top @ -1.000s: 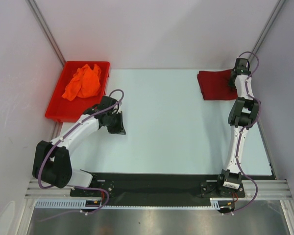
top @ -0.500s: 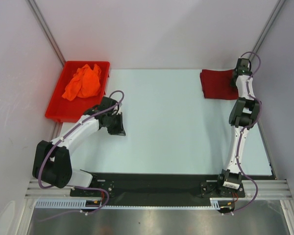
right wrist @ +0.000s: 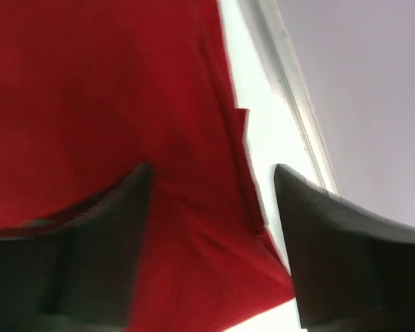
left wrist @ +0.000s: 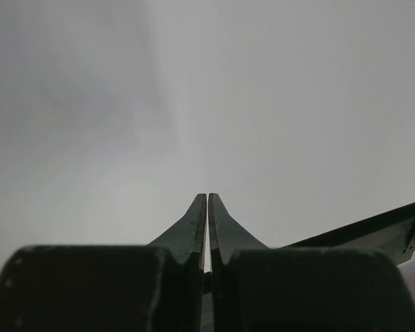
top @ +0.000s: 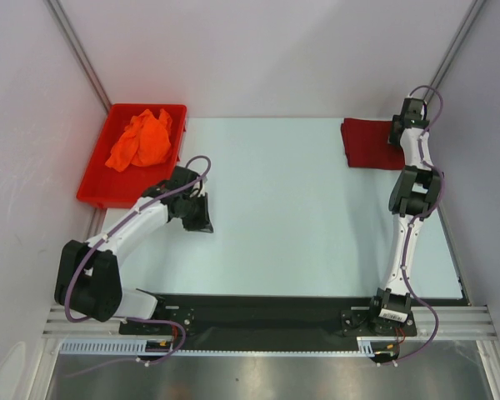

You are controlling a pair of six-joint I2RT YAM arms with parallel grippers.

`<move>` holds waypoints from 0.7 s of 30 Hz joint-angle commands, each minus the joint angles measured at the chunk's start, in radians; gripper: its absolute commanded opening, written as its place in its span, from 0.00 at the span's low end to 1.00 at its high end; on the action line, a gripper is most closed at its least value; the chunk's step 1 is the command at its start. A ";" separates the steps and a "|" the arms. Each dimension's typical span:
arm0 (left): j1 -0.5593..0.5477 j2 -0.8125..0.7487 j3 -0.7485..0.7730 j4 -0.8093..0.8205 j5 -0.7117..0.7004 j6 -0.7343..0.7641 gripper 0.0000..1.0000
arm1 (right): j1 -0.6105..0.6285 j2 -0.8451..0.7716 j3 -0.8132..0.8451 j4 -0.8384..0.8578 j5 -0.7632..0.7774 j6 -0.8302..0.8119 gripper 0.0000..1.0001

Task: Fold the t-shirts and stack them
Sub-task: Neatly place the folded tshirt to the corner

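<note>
The folded dark red cloth t-shirt (top: 368,143) lies at upper right in the top view, the bright orange cloth t-shirt (top: 140,140) in the rigid red plastic bin (top: 96,190) at upper left. The right gripper (right wrist: 211,173) stands spread over the red shirt's edge, gripping nothing, and should, I judge, rise straight up to spare the fold; the left gripper (left wrist: 207,207) is clamped shut, empty. The right arm (top: 417,179) hides that edge from above.

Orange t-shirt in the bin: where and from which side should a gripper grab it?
Probably a raised fold near the middle of the crumpled orange t-shirt, coming down from above. It lies bunched inside the red bin, whose walls block a sideways approach; no flat hem shows clearly.
</note>
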 commanded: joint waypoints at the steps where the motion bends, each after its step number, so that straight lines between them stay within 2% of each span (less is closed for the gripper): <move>1: -0.003 -0.048 -0.002 0.029 0.016 0.016 0.07 | 0.005 -0.032 0.004 0.048 0.096 0.005 0.79; 3: -0.003 -0.066 -0.011 0.064 0.011 0.018 0.08 | 0.007 -0.066 -0.024 0.045 0.112 0.015 0.84; 6: -0.005 -0.070 -0.023 0.099 -0.007 0.025 0.08 | 0.022 -0.143 -0.050 0.047 0.141 0.028 0.97; 12: -0.005 -0.117 -0.060 0.150 0.000 0.025 0.08 | 0.031 -0.249 -0.041 -0.078 0.110 0.177 1.00; 15: -0.005 -0.131 -0.074 0.164 0.014 0.022 0.09 | 0.016 -0.290 -0.074 -0.111 0.023 0.243 0.98; 18: -0.005 -0.131 -0.082 0.173 0.025 0.022 0.08 | -0.028 -0.328 -0.120 -0.110 -0.075 0.313 0.93; 21: -0.005 -0.129 -0.082 0.178 0.039 0.021 0.09 | -0.073 -0.358 -0.205 -0.059 -0.231 0.395 0.74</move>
